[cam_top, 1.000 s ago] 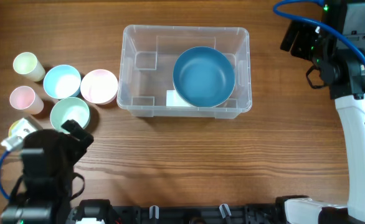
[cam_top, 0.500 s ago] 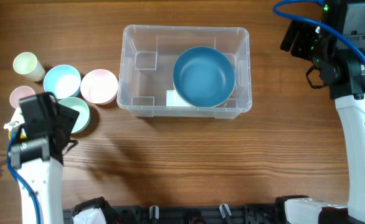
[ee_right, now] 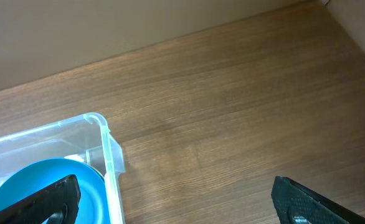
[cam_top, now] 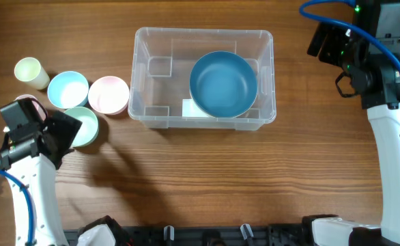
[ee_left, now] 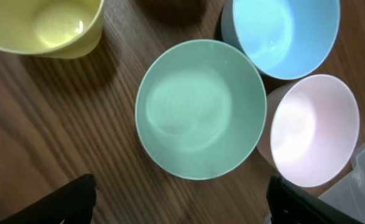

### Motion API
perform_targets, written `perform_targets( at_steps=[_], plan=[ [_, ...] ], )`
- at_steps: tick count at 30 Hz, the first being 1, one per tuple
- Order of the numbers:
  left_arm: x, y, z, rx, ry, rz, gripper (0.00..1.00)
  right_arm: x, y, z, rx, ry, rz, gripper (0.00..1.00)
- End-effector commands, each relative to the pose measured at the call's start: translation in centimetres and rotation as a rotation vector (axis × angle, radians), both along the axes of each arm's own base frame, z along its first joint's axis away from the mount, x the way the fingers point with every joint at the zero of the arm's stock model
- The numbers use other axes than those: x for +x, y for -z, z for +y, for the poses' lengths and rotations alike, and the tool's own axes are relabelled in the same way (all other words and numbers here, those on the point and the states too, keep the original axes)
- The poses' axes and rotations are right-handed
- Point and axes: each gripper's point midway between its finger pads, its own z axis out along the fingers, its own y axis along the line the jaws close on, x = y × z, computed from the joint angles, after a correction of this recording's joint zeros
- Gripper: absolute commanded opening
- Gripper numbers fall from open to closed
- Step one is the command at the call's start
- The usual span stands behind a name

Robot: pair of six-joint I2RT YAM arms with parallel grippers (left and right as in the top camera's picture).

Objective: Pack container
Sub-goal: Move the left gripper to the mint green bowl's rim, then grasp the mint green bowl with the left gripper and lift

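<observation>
The container [cam_top: 144, 76] is a clear bin at the middle back, and a large blue bowl [cam_top: 223, 84] sits in its right half. To its left stand a pink bowl [cam_top: 108, 94], a light blue bowl [cam_top: 68, 89] and a green bowl [cam_top: 87, 123]. My left gripper [cam_top: 65, 130] hovers open over the green bowl's left side. In the left wrist view the green bowl [ee_left: 200, 109] lies just ahead of the open left gripper [ee_left: 182, 205], with nothing between the fingers. My right gripper [ee_right: 176, 199] is open over bare wood, right of the container's corner [ee_right: 104, 143].
A pale yellow cup [cam_top: 31, 72] stands at the far left, and a pink cup [cam_top: 24, 100] is mostly hidden behind the left arm. A yellow cup [ee_left: 48, 25] shows beside the green bowl. The right arm [cam_top: 391, 137] runs down the right edge.
The left arm has come down toward the bowls, and its gripper now hangs over the green bowl. The right arm has not moved.
</observation>
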Motion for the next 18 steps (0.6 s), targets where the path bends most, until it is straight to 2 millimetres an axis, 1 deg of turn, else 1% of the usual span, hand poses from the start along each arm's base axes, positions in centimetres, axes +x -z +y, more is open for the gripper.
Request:
perform_targets(
  at_steps=[1,5,6,8,10,12,18],
  plan=[
    [-0.4,1.7,-0.4,-0.029,0.016,0.031,0.88,0.3,-0.3,-0.3,-0.006,0.013,-0.007,1.00],
    [-0.6,2.4,-0.5,-0.052,-0.006,0.055,0.86,0.3,-0.3,-0.3,-0.006,0.013,-0.007,1.00],
    [-0.8,3.2,-0.6,-0.066,-0.013,0.078,0.86,0.3,-0.3,-0.3,-0.006,0.013,-0.007,1.00],
    [-1.2,4.0,-0.5,-0.071,-0.038,0.103,0.85,0.3,-0.3,-0.3,-0.006,0.013,-0.007,1.00],
    [-1.6,4.7,0.0,-0.064,-0.089,0.127,0.82,0.3,-0.3,-0.3,-0.006,0.013,-0.007,1.00],
    [-1.5,5.6,0.0,-0.067,-0.103,0.126,0.80,0.3,-0.3,-0.3,-0.006,0.013,-0.007,1.00],
    [-1.1,7.3,0.4,-0.065,-0.108,0.127,0.74,0.3,-0.3,-0.3,-0.006,0.013,-0.007,1.00]
  ],
)
